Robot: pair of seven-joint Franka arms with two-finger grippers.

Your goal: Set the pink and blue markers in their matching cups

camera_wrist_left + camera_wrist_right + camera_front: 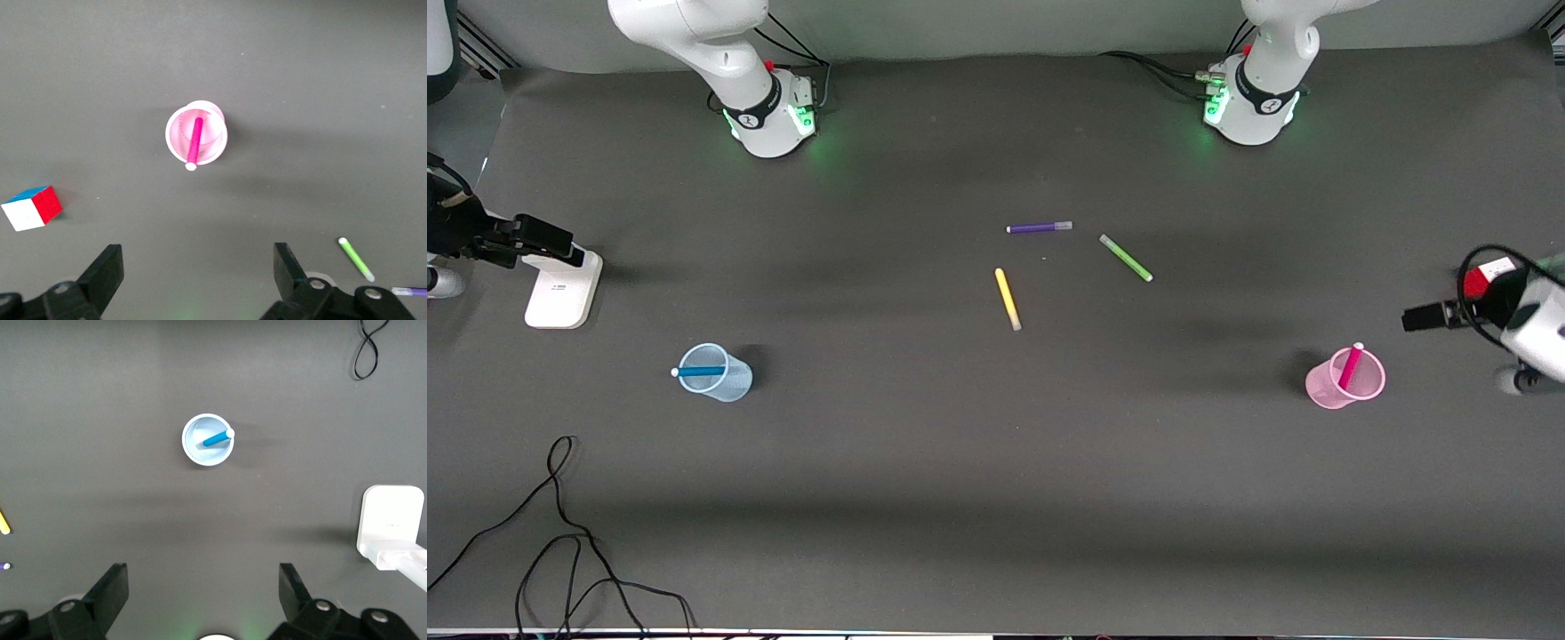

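Blue marker [701,372] in blue cup [729,380], pink marker [1350,365] in pink cup [1334,388]. Left hand [197,280] wide above pink cup; right hand [203,597] wide above blue cup.

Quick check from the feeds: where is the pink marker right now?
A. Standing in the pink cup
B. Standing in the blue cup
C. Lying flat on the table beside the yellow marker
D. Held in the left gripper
A: the pink marker leans inside the pink cup, cap end above the rim; the left gripper is open and holds nothing.
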